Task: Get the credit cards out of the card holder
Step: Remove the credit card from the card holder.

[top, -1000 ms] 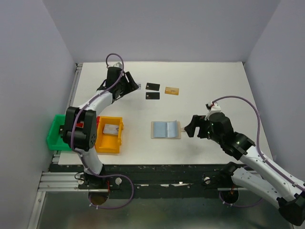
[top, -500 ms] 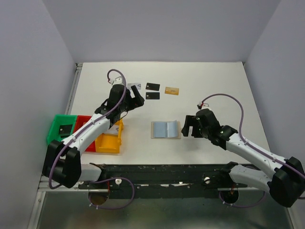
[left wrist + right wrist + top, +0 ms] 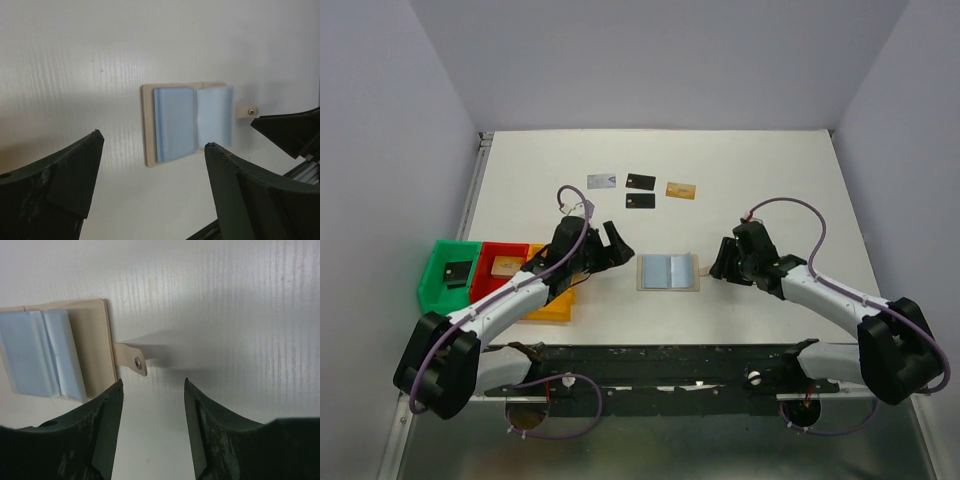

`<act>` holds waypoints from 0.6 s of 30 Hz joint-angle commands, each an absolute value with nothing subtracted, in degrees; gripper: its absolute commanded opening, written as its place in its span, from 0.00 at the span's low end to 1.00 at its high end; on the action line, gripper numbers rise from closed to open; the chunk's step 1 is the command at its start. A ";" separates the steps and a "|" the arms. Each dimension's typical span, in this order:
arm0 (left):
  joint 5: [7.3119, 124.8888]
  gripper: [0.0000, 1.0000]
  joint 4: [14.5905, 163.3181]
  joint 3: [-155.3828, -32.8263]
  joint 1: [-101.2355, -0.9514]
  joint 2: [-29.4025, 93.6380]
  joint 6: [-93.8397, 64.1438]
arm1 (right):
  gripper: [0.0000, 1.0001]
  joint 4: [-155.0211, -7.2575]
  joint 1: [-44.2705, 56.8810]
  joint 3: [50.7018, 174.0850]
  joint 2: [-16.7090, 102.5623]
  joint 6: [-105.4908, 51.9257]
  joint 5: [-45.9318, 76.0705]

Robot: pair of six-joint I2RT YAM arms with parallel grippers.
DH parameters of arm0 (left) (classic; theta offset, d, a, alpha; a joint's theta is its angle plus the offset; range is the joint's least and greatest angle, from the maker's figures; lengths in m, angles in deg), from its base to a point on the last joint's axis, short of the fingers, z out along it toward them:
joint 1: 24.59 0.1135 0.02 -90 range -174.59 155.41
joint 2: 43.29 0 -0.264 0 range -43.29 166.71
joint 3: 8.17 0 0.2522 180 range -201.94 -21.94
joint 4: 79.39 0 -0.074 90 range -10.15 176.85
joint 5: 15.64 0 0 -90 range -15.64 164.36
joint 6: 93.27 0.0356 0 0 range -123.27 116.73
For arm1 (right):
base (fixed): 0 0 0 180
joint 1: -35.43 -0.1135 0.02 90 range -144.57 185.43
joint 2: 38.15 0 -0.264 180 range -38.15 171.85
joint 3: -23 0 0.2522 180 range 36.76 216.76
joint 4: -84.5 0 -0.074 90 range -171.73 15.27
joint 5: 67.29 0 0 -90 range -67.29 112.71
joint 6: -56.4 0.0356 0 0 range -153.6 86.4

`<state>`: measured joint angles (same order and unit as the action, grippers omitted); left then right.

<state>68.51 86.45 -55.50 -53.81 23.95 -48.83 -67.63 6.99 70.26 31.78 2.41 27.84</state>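
Note:
The card holder (image 3: 668,271) lies open on the table, with two light-blue panels, a tan border and a snap tab (image 3: 133,360) on its right. It also shows in the left wrist view (image 3: 187,122) and the right wrist view (image 3: 55,347). At the back lie a silvery-white card (image 3: 602,181), two black cards (image 3: 641,181) (image 3: 640,201) and one orange-gold card (image 3: 681,190). My left gripper (image 3: 618,247) (image 3: 154,140) is open and empty just left of the holder. My right gripper (image 3: 719,264) (image 3: 153,382) is open and empty just right of the tab.
A green bin (image 3: 432,285), a red bin (image 3: 510,252) and a yellow bin (image 3: 548,305) stand at the left edge, partly under my left arm. The green bin holds a small dark item and the red bin a small tan one. Grey walls enclose the table.
My left gripper has moved from the back of the table, where the silvery-white card now lies, down to the holder's left side. My right gripper has closed in on the tab.

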 commanded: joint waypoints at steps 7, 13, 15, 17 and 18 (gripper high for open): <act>63.73 0.92 93.27 -55.95 -56.41 26.84 -50.29 | 0.55 -73.91 9.33 74.29 40.59 2.44 20.34; 62.41 0.91 94.06 -56.04 -56.59 28.25 -50.38 | 0.40 -75.49 9.33 73.85 43.32 2.70 18.49; 61.27 0.91 94.76 -56.30 -56.59 29.30 -50.29 | 0.34 -75.76 9.33 73.41 42.97 2.79 18.32; 59.96 0.90 95.37 -56.82 -56.76 30.88 -50.29 | 0.19 -75.67 9.24 73.41 42.45 2.35 17.97; 59.16 0.89 95.64 -57.09 -57.02 31.76 -50.03 | 0.07 -75.50 9.33 73.24 41.83 2.44 18.05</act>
<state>63.53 93.05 -55.45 -56.28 28.61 -50.01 -73.66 9.19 73.45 42.84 2.48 19.60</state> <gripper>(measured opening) 0.911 0.227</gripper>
